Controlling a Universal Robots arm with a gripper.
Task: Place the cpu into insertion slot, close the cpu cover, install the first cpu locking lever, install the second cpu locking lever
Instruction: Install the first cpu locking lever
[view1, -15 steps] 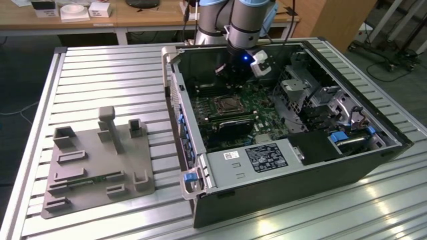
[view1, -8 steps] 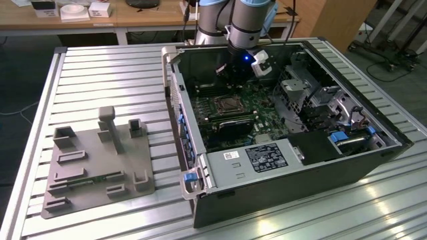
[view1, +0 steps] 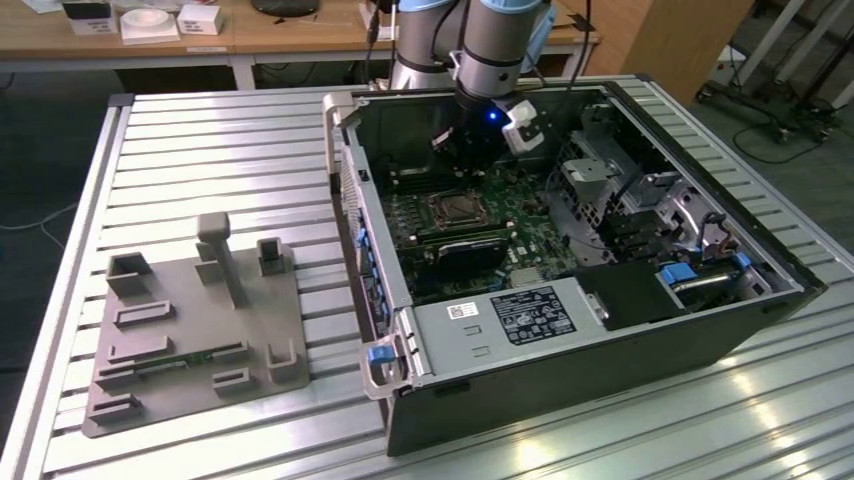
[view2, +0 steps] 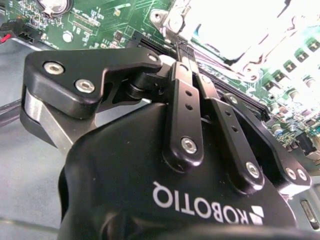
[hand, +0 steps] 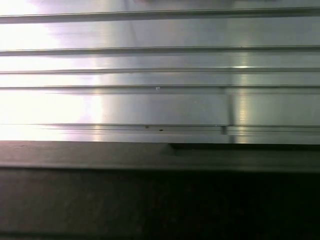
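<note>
Grey fixture plate (view1: 194, 335) is seen on the slatted worktop (view1: 214, 150), at the exterior view's left. To its right, the open computer case (view1: 561, 260) is laid flat; the insertion slot (view1: 458, 210), dark square with silvery rim, is set in the green board. End effector (view2: 179, 50) is held low just beyond the slot, fingers (view2: 186, 100) clenched together, nothing gripped.

Even overhead light in the exterior view; pale glare streaks the slatted table (view1: 200, 140). In the second wrist view the insertion slot (view2: 250, 25) burns out white. The first wrist view shows bright reflections above a dark band.
</note>
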